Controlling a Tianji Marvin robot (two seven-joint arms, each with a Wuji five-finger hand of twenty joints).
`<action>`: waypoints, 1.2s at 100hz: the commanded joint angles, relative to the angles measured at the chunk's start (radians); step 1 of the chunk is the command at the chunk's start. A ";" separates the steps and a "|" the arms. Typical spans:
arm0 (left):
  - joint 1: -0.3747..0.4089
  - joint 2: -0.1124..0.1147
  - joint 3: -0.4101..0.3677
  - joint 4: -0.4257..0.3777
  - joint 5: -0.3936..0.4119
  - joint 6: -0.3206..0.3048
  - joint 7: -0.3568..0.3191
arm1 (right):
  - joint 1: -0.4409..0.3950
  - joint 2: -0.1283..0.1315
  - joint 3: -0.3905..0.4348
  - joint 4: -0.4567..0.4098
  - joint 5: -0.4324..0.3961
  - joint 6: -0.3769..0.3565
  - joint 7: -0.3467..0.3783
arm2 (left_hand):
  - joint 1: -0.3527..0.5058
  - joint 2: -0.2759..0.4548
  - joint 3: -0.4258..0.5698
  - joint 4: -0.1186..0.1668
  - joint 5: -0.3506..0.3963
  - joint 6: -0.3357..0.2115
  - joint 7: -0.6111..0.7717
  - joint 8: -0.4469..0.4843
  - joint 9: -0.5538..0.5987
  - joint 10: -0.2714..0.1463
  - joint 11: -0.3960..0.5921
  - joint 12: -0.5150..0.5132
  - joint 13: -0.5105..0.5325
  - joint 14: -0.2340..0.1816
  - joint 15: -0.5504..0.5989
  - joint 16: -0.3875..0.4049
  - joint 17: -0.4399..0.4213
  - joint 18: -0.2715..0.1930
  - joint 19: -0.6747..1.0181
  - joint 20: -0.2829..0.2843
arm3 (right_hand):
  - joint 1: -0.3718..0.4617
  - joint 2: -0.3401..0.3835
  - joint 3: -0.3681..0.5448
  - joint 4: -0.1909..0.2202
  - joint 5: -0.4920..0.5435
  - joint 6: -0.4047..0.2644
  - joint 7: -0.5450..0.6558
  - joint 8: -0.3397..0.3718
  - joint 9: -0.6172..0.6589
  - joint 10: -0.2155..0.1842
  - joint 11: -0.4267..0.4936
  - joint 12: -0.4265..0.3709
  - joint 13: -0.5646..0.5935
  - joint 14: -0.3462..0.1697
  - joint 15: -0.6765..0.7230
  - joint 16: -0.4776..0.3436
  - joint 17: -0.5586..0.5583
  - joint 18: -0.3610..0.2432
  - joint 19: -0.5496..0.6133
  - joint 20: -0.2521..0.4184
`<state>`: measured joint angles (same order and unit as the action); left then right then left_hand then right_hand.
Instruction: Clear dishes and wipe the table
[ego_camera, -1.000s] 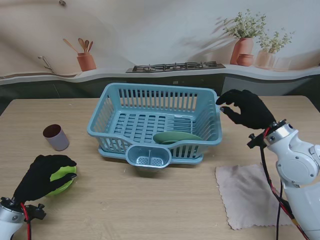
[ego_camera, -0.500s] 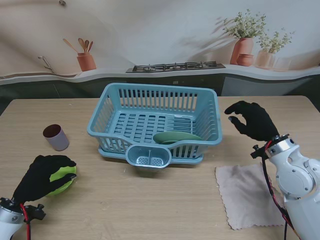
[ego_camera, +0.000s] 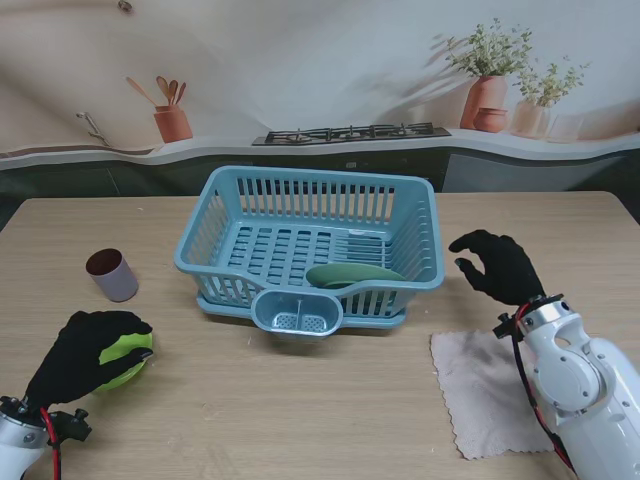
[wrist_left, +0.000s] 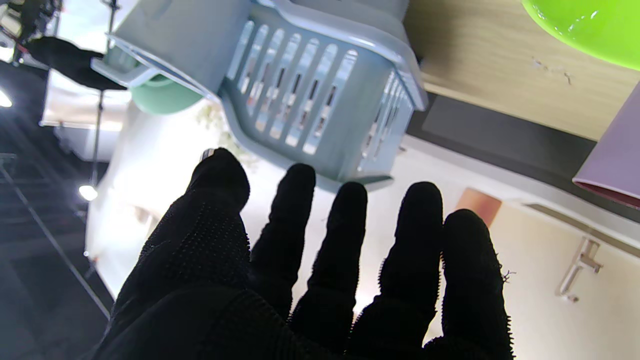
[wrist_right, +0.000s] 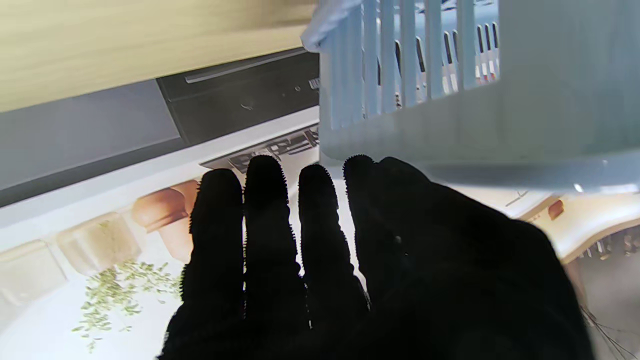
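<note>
The left hand hovered in front of the lime-green bowl at the near left of the wooden table, well above the table top, with only the bowl's right edge showing past the black glove. In the stand view the fingers curled in front of the bowl's far rim. In the left wrist view the fingers stretched out side by side and the bowl sat off beyond the little finger, so the hand neither gripped it nor rested on it. The maroon cup stood upright farther out, beyond those fingertips and apart from them.

The right hand hovered over the table just right of the blue dish rack, fingers loosely curled and spread, holding nothing. Its fingertips pointed toward the rack's right wall, near it but not touching. In the right wrist view the rack wall filled the space just past the thumb side of the fingers. A dark green dish lay inside the rack, toward its near right corner. The beige cloth lay flat on the table behind the right wrist, nearer to me than the fingers, untouched.
</note>
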<state>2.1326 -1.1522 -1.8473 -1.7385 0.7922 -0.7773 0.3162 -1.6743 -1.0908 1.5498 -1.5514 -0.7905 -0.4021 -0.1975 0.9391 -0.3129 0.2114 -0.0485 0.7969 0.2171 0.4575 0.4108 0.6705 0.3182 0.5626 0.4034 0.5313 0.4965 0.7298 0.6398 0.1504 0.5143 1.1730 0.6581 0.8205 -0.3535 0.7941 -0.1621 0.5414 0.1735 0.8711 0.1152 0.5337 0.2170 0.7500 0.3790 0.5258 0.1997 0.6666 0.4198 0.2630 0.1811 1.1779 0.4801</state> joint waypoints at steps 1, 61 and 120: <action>0.005 -0.002 -0.001 -0.007 -0.002 0.000 -0.013 | -0.013 -0.008 -0.011 0.025 -0.007 0.012 0.004 | 0.024 0.033 -0.016 -0.021 0.009 -0.018 0.004 0.000 0.013 -0.005 -0.010 -0.004 0.008 -0.006 -0.003 0.010 -0.012 -0.002 -0.015 -0.014 | -0.020 0.024 -0.004 -0.023 -0.040 0.012 -0.013 0.001 -0.035 -0.006 -0.004 -0.002 -0.029 -0.026 -0.012 -0.013 -0.015 -0.038 -0.015 -0.016; 0.002 -0.001 0.003 -0.011 -0.015 0.004 -0.026 | -0.037 -0.011 -0.046 0.057 0.025 0.073 0.015 | 0.025 0.033 -0.017 -0.020 0.008 -0.018 0.004 -0.001 0.012 -0.006 -0.010 -0.004 0.007 -0.006 -0.004 0.010 -0.012 -0.003 -0.015 -0.014 | -0.200 -0.050 0.039 0.048 -0.036 0.027 -0.155 0.146 -0.083 -0.009 -0.025 -0.014 -0.077 -0.034 -0.057 -0.033 -0.053 -0.047 -0.047 -0.024; 0.051 -0.004 -0.036 -0.049 0.027 0.031 0.001 | -0.053 -0.009 -0.024 0.037 0.029 0.069 0.035 | 0.013 0.039 -0.012 -0.018 0.003 -0.013 -0.023 -0.009 -0.010 -0.006 -0.033 -0.014 -0.039 -0.004 -0.038 -0.003 -0.055 -0.012 -0.056 -0.034 | -0.292 -0.093 0.089 0.034 -0.029 0.034 -0.179 0.170 -0.084 -0.005 -0.028 -0.017 -0.085 -0.031 -0.060 -0.035 -0.064 -0.048 -0.057 -0.020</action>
<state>2.1621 -1.1552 -1.8711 -1.7736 0.8263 -0.7470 0.3367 -1.7193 -1.0983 1.5197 -1.5023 -0.7589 -0.3212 -0.1754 0.9391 -0.3129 0.2114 -0.0485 0.7969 0.2084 0.4532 0.4108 0.6705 0.3182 0.5434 0.4034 0.5188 0.4964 0.7013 0.6398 0.1175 0.5134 1.1455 0.6454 0.5495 -0.4305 0.8636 -0.1353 0.5417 0.1979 0.7004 0.2729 0.4777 0.2170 0.7339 0.3750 0.4746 0.1893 0.6194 0.3952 0.2106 0.1677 1.1289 0.4704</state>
